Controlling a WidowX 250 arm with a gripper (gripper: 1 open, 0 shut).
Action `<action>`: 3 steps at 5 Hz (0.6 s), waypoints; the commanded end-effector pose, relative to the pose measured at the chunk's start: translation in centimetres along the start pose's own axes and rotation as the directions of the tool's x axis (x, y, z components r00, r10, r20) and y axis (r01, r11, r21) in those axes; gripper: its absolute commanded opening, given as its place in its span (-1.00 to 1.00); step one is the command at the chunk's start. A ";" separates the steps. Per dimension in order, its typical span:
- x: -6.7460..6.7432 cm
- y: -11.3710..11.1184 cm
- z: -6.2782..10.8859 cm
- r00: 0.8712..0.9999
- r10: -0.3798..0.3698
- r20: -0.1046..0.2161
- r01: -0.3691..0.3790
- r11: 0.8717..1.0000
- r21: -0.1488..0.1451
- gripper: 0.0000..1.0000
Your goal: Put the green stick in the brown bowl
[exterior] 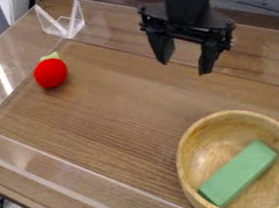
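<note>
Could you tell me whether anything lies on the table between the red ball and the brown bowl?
No. In the camera view, only bare wooden tabletop stretches between the red ball and the brown bowl, which holds the green stick.
</note>
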State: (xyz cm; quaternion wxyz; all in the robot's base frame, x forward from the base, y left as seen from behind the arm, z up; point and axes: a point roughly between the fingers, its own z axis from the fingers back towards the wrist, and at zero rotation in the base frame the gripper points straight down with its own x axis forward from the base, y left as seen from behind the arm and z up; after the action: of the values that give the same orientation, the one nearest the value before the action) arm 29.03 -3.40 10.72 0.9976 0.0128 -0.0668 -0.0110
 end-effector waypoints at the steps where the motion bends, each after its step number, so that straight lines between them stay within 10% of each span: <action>1: 1.8 0.6 0.9 0.998 0.011 0.060 -0.012 1.000 0.012 1.00; 3: 2.8 1.5 0.1 0.998 0.023 0.058 -0.025 0.999 0.034 1.00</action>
State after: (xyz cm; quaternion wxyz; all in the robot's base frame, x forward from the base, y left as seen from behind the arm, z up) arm 30.88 -1.98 9.61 0.9974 0.0300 -0.0662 0.0003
